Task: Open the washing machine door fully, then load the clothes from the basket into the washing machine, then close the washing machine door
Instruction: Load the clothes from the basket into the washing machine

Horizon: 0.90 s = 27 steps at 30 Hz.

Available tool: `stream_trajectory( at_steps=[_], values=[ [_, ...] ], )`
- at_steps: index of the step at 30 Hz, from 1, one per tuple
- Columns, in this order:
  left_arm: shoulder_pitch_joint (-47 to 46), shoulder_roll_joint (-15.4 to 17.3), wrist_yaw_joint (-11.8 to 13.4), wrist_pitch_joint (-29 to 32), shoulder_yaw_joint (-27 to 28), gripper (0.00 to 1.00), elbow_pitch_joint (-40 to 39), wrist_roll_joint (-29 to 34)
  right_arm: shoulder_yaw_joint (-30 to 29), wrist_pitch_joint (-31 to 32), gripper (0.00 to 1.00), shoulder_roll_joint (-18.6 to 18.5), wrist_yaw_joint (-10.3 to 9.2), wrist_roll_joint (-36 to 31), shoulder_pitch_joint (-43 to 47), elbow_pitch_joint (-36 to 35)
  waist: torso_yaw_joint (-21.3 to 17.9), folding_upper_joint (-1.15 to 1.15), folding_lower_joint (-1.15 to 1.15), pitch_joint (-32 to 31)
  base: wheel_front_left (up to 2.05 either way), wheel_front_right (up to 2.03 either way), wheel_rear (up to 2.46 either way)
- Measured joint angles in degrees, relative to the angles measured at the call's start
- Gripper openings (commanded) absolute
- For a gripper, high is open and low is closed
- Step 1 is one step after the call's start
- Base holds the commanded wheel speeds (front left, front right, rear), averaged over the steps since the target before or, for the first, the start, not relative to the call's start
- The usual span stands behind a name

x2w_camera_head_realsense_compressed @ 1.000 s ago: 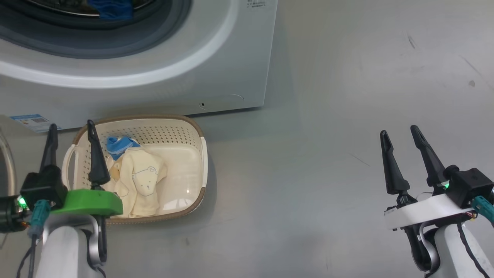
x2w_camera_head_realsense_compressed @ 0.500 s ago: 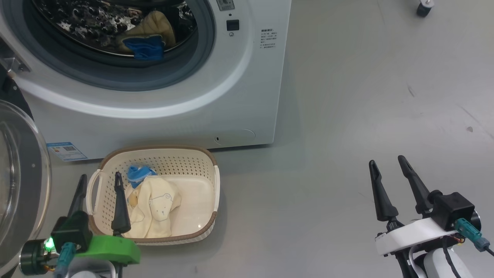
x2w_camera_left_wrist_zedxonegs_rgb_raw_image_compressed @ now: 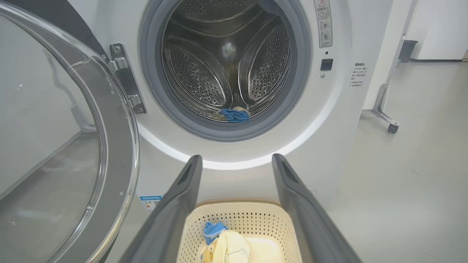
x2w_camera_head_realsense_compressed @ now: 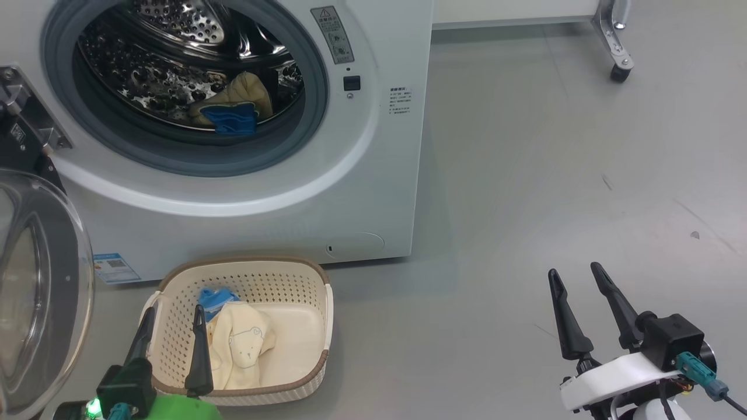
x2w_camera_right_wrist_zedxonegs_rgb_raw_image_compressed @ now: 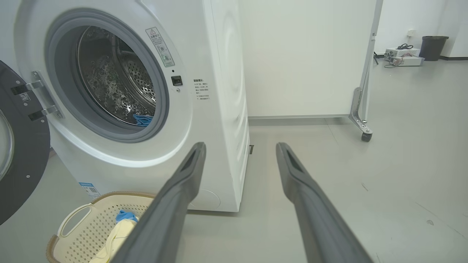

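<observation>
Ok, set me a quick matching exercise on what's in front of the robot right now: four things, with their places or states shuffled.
Things:
1. washing machine door
2. bear-print clothes
3. yellow and blue garment
4. right gripper

Places or states:
A. open, over bare floor
B. lying in the steel drum
C. swung open on its hinge
D. lying in the cream basket

Pairs: 1-C, 2-D, 3-B, 4-A

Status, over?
Left end effector, right end effector open, empty. Round glass door open. Pale yellow garment in steel drum, second garment in cream perforated basket. Nothing blocking.
</observation>
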Motion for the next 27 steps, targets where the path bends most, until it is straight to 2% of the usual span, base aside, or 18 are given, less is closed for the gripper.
stream_trajectory(
  at_steps=[27],
  values=[
    [3.2, 0.0, 0.1, 0.0, -0.6, 1.00, -2.0, -1.1, 0.2, 0.0, 1.00, 0.2, -0.57, -0.3, 2.4, -1.4, -0.7, 0.00, 0.00, -2.2, 0.00, 0.00, 0.00]
  ],
)
